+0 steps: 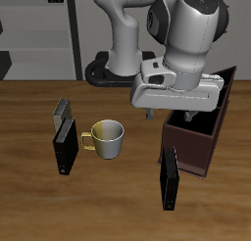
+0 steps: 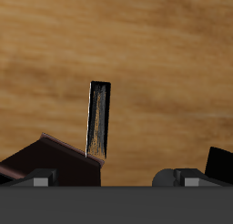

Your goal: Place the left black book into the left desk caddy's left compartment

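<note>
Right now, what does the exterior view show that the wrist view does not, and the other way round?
Only the exterior view: the white robot arm and a grey book. Only the wrist view: nothing. Both: the thin all-black book standing by the dark reddish-brown desk caddy, a metal mug and a shorter black book, on the wooden table.

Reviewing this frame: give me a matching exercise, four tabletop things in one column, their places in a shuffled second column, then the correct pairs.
Things:
1. thin all-black hardcover book
2. silver metal mug with a yellow handle
3. dark reddish-brown desk caddy
4. grey book

Places:
A. under the gripper, farther back than the thin book
B. standing upright, nearest the table's front edge, just ahead of the caddy
C. mid-table, between the books
D. behind a shorter black book, far from the caddy

Pairs: 1-B, 2-C, 3-A, 4-D
</note>
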Controlling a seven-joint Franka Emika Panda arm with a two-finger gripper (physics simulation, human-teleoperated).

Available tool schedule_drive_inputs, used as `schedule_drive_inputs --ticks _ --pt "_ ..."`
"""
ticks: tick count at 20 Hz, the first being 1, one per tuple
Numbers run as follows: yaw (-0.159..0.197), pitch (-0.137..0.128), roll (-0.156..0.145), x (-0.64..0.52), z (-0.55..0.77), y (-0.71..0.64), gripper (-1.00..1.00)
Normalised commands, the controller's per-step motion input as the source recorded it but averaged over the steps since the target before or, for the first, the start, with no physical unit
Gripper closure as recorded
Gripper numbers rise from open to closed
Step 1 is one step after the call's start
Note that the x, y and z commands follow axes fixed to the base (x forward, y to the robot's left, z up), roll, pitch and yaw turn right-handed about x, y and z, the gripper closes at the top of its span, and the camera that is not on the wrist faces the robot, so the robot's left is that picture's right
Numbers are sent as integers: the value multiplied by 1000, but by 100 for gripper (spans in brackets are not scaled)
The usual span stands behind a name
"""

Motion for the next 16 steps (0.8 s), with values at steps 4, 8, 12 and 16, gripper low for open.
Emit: schedule_drive_inputs --ticks 4,8,12,16 --pt "-24 -6 -20 52 -330 -176 -100" --pt "10 14 -18 79 -336 -37 -100" --pt "-16 14 5 96 -218 28 -100" --pt "1 15 4 144 -271 91 -100"
